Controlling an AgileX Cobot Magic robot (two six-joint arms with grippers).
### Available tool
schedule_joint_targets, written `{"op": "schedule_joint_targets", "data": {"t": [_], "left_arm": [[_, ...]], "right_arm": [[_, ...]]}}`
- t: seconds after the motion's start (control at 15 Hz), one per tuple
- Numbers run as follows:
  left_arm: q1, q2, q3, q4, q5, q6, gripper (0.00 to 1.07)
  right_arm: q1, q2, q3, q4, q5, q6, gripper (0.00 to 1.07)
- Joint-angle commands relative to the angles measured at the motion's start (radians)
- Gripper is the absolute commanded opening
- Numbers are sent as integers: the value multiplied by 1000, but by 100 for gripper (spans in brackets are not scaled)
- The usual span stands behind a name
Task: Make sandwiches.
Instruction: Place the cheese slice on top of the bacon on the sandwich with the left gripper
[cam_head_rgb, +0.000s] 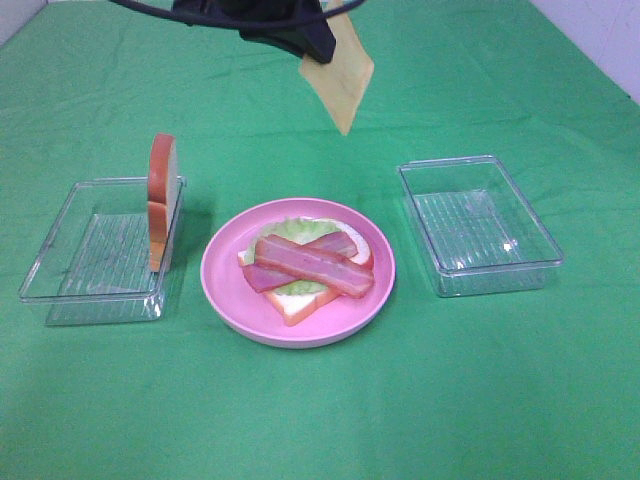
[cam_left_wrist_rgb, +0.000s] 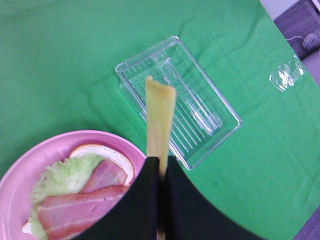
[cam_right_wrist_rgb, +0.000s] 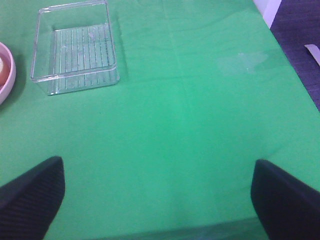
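A: Exterior high view is showing the left end effector gripping the cheese slice by its upper edge, hanging it in the air above the far half of the tabletop, beyond the pink plate.

B: And the sandwich?

A: It is looking roughly half built. The bottom bread slice, the lettuce leaf and two crossed bacon strips are sitting on the plate near the tabletop's middle. The cheese is not yet on them, and the second bread slice is standing on edge against a wall of the left tray.

B: The other arm?

A: The right end effector is hanging with its jaws spread wide, holding nothing, over bare green cloth near the tabletop's right edge.

B: Room to move?

A: The right tray is sitting empty beside the plate. Above the stack nothing is standing in the way, so I am judging a straight descent to be open.
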Motion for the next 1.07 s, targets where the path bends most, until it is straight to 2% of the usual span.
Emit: {"op": "schedule_joint_targets", "data": {"t": [0.07,0.33,0.53,0.8,1.07], "left_arm": [[-13,59,-2,-28,50,9,0],[-13,173,-2,-44,122,18,0],[-9,263,-2,-103,141,114,0],[22,338,-2,-98,156,115,0],[71,345,-2,-32,163,113,0]], "right_arm": [[-5,-34,4,0,-9,-8,97],[-5,-34,4,0,-9,-8,97],[-5,-34,4,0,-9,-8,97],[-5,-34,4,0,-9,-8,97],[-5,-34,4,0,-9,-8,97]]}}
